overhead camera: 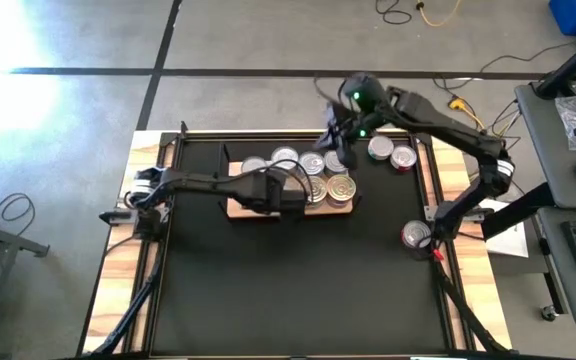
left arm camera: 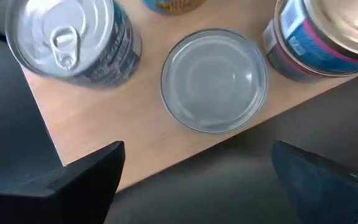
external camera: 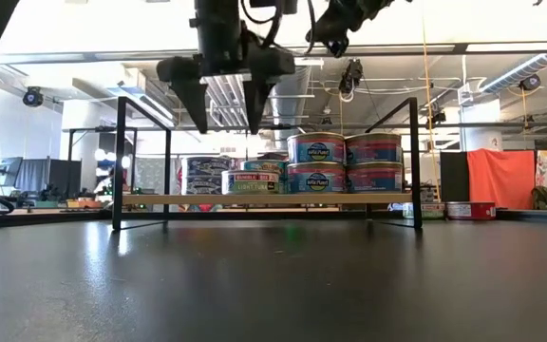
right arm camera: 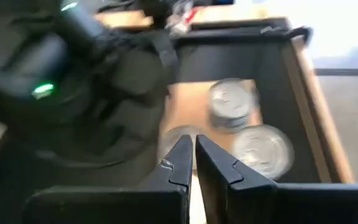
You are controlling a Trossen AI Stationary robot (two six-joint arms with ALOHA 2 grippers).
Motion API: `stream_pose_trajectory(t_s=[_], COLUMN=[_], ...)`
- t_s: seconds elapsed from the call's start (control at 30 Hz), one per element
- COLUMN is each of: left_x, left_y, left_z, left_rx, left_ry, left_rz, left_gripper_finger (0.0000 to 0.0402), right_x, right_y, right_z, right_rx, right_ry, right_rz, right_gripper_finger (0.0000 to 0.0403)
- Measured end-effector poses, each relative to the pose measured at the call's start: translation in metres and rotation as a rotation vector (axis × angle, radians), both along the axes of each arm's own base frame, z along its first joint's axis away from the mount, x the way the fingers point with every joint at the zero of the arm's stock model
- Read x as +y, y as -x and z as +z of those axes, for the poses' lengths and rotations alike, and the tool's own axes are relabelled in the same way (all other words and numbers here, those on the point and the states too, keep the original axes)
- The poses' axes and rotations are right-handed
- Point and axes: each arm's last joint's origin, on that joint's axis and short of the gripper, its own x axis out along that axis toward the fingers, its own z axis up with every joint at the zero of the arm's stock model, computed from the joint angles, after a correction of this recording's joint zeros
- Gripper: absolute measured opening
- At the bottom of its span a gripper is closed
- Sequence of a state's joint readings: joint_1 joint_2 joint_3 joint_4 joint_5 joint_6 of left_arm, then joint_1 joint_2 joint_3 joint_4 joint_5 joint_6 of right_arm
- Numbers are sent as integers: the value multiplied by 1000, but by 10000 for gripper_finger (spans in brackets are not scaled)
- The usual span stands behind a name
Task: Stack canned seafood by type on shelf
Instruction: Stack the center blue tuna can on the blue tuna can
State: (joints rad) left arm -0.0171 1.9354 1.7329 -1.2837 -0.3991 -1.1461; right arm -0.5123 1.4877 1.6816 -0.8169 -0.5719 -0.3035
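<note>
- The light-wood shelf board with thin black metal frame ends (external camera: 254, 199) stands on the large black mat (overhead camera: 298, 290), towards the mat's far edge; every place below is given from this shelf.
- The left gripper (external camera: 226, 119) hangs just above the shelf's near edge with its two dark fingers spread wide and nothing between them.
- In the left wrist view a short round tin with a plain silver top (left arm camera: 214, 81) sits on the shelf directly ahead of those fingers (left arm camera: 89, 171), flanked by a pull-tab tin with dark sides (left arm camera: 67, 40) and a gold-topped tin with a blue and pink label (left arm camera: 328, 37).
- More canned seafood is stacked two high on the shelf, the blue and red labelled stacks (external camera: 345, 163) towards its right end.
- The right gripper (right arm camera: 194, 165) hovers above the shelf's far right corner, fingers pressed together and empty.
- Two silver-topped tins (overhead camera: 390, 152) rest on the mat just beyond the shelf's right end.
- One reddish-sided tin (overhead camera: 415, 235) lies well apart from the shelf, by the mat's right edge.
</note>
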Motion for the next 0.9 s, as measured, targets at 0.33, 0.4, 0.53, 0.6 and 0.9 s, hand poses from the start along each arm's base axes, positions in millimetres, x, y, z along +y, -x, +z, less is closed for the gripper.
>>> stream_pose_trajectory(t_s=[0.33, 0.4, 0.53, 0.6, 0.9], left_x=[56, 63, 76, 81, 104], left_y=[0, 1, 4, 7, 13], left_z=[-17, -21, -29, -34, -52], left_rx=[23, 31, 55, 56, 29], left_ry=[125, 129, 132, 131, 191], left_rz=[240, 292, 377, 424, 507], left_gripper_finger=[230, 196, 139, 115, 44], right_x=[22, 22, 25, 27, 47], right_y=[2, 5, 11, 16, 52], right_z=[0, 7, 20, 25, 55], right_rx=[22, 8, -16, -18, -141], right_ry=[105, 149, 196, 216, 327], right_rz=[0, -8, 3, 16, 146], right_gripper_finger=[12, 12, 12, 12, 12])
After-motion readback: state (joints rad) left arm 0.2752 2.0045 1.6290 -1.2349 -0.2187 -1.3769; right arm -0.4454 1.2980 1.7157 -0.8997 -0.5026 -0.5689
